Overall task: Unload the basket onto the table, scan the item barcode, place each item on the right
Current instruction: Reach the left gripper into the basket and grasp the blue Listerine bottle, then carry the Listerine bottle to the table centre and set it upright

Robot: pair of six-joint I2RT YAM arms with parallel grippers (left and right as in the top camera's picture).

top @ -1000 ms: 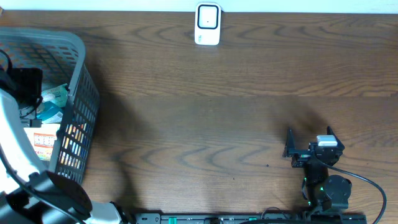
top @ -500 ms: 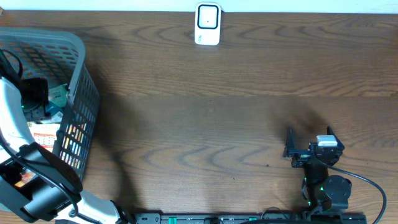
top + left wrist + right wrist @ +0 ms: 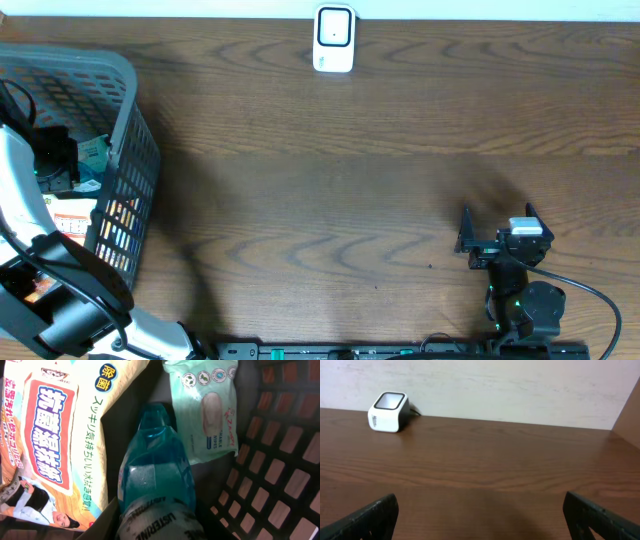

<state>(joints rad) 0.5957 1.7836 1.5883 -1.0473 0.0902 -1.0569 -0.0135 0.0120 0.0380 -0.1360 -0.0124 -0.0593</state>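
A teal mouthwash bottle (image 3: 155,475) lies in the grey basket (image 3: 133,100) at the table's left edge, its shrink-wrapped cap toward the camera. My left gripper (image 3: 157,527) reaches down inside the basket (image 3: 55,160), and its dark fingers press on both sides of that cap. The white barcode scanner (image 3: 333,38) stands at the back middle of the table and shows far left in the right wrist view (image 3: 389,411). My right gripper (image 3: 497,218) rests near the front right, open and holding nothing (image 3: 480,520).
Beside the bottle lie a large cream and orange wipes pack (image 3: 55,435) and a small mint-green wipes pack (image 3: 207,407). The basket's lattice wall (image 3: 280,475) stands close on the right. A pale wall runs behind the table.
My left gripper has dropped a little deeper into the basket and its fingers have closed in on the bottle. The right arm has not moved.
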